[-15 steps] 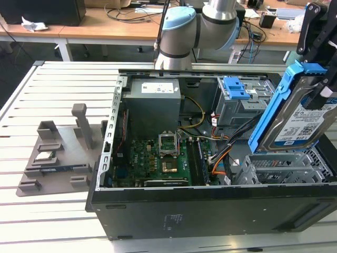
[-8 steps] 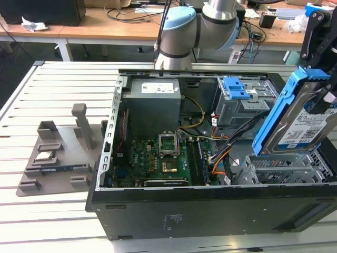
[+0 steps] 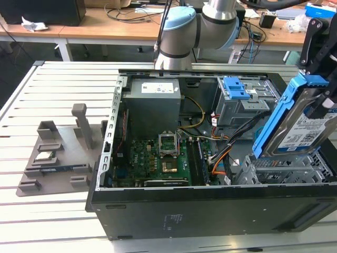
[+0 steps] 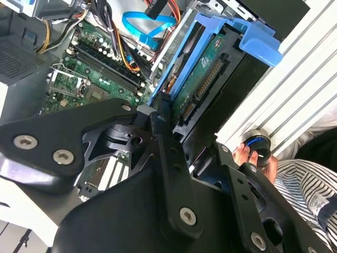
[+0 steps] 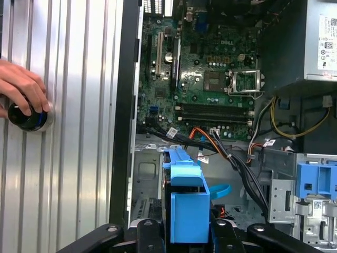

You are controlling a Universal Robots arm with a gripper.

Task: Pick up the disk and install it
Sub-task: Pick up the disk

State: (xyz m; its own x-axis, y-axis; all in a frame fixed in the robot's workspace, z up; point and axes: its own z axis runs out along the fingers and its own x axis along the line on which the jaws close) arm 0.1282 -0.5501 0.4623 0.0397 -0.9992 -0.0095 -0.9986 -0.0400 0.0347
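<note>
Clamping the disk (image 3: pixel 301 126) by its upper end, the gripper (image 3: pixel 319 87) is closed on the blue bracket that frames it. In the first wrist view the black fingers (image 5: pixel 218 234) flank that bracket on either side. So the pick-up looks done to me, and the install is not. The disk hangs on edge and leaning, with its lower end at the mouth of the metal drive cage (image 3: pixel 295 171). That cage sits in the corner of the open computer case (image 3: pixel 210 211) at the exterior view's right. As far as I can tell, the disk is not yet seated in any bay.

The arm (image 3: pixel 181 31) stands behind the case, its blue-capped joint above the power supply (image 3: pixel 152 97). The wrist is over the cage, pointing down into it. Off to the side, a person's hand (image 5: pixel 21 89) rests on a round knob (image 5: pixel 23 118) on the slatted table (image 3: pixel 52 89).
</note>
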